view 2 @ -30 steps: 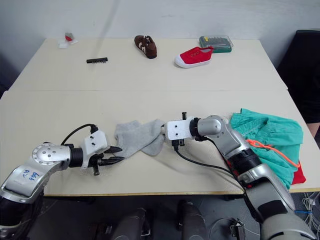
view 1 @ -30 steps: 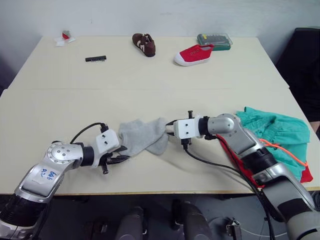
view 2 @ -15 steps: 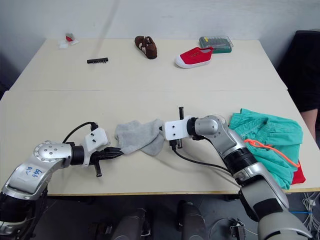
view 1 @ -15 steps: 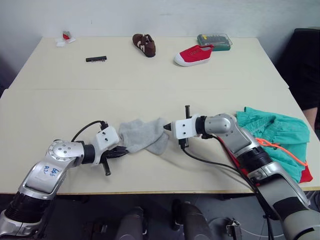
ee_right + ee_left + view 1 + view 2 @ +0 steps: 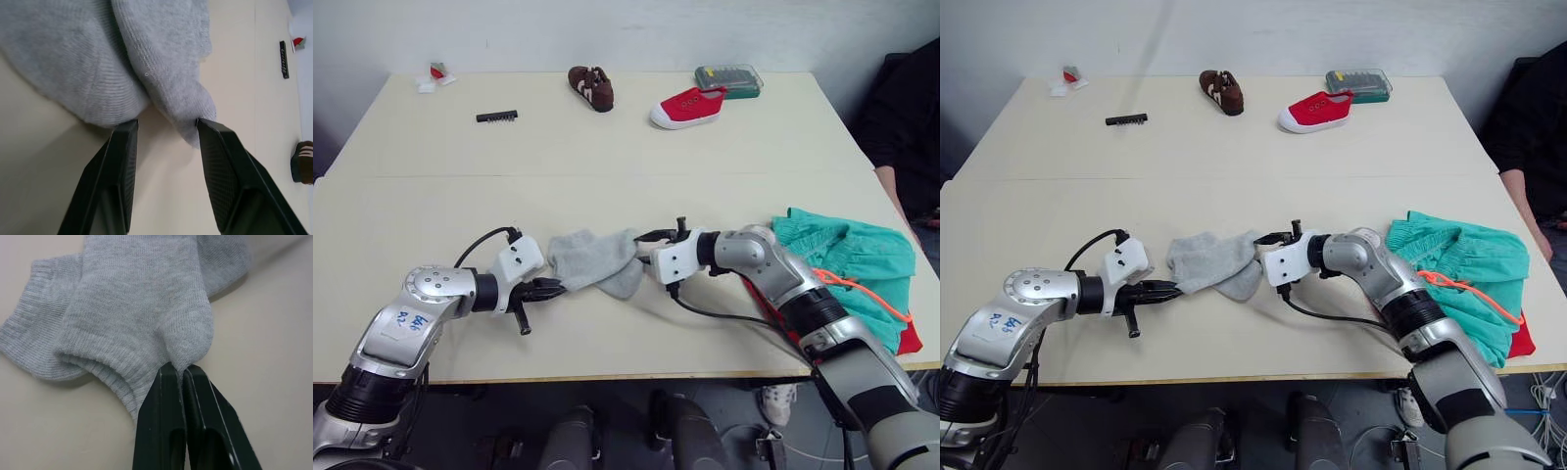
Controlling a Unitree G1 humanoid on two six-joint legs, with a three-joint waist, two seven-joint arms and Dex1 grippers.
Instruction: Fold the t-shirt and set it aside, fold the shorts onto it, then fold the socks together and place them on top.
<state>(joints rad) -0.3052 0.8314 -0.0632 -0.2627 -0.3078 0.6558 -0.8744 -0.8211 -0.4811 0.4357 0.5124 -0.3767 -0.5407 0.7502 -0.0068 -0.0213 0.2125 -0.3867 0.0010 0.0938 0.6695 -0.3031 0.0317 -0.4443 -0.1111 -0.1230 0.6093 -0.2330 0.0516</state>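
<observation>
1. Left gripper (image 5: pixel 182 374) first: I see its two black fingers pressed together on the ribbed cuff end of the light grey knit socks (image 5: pixel 594 258), pinching a fold of the fabric.
2. Right gripper (image 5: pixel 166 129) sits at the opposite end of the socks with its fingers spread apart; the toe ends lie between the tips, one tip touching the cloth, nothing clamped.
3. From the head camera I see the two socks lying flat, overlapped, on the beige wooden table (image 5: pixel 607 157) near its front edge, with one arm coming in from each side.
4. On the right-arm side of the socks, well apart from them, lies the teal cloth shorts (image 5: pixel 847 255) with a gathered waistband, bunched in a heap, with an orange cord (image 5: pixel 862 292) trailing across it.
5. Under the shorts I can see an edge of the bright red cloth t-shirt (image 5: pixel 913 341) showing at the table's front corner.
6. Beyond the socks, toward the far edge, stand a small red canvas shoe with a white sole (image 5: pixel 686 106), a brown shoe with white stripes (image 5: pixel 591 86), a clear plastic box (image 5: pixel 731 77) and a black comb-like strip (image 5: pixel 497 116).
</observation>
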